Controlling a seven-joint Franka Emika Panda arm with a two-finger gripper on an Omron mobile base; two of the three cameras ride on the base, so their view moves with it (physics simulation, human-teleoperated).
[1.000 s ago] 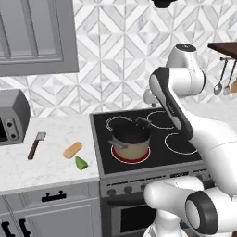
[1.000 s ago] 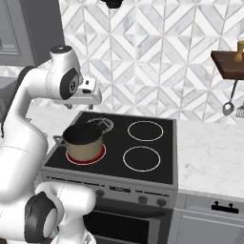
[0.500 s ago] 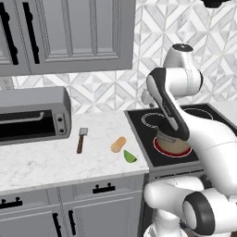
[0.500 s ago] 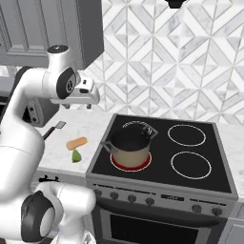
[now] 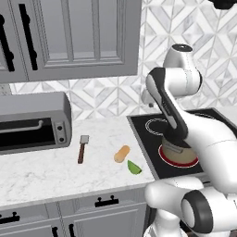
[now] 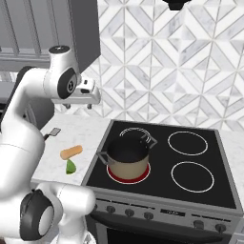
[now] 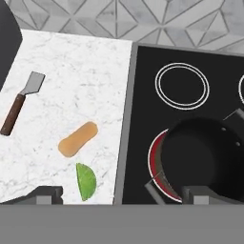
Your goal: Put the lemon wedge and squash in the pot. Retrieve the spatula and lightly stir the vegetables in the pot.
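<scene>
The tan squash (image 7: pixel 77 139) lies on the marble counter, with the green lemon wedge (image 7: pixel 86 181) just beside it, nearer the counter's front edge. The spatula (image 7: pixel 21 102) rests further left, its grey blade toward the wall. The beige pot (image 6: pixel 127 155) stands on the front left burner with nothing inside. My gripper (image 6: pixel 80 106) hangs open high above the counter's edge by the stove. In the hand view its fingertips (image 7: pixel 45 194) stand wide apart with nothing between them. From the left base view the squash (image 5: pixel 122 153), lemon wedge (image 5: pixel 134 167) and spatula (image 5: pixel 82 148) lie left of the stove.
A grey toaster oven (image 5: pixel 32 122) stands at the counter's left, under the wall cabinets (image 5: pixel 69 37). The black cooktop (image 6: pixel 190 143) has free burners behind and right of the pot; the one under the pot glows red. The tiled wall (image 6: pixel 190 57) backs both.
The base has driven left, so the whole scene has slid right in both base views; the toaster oven and cabinets have come further into sight. The arm keeps its pose, jaws open.
</scene>
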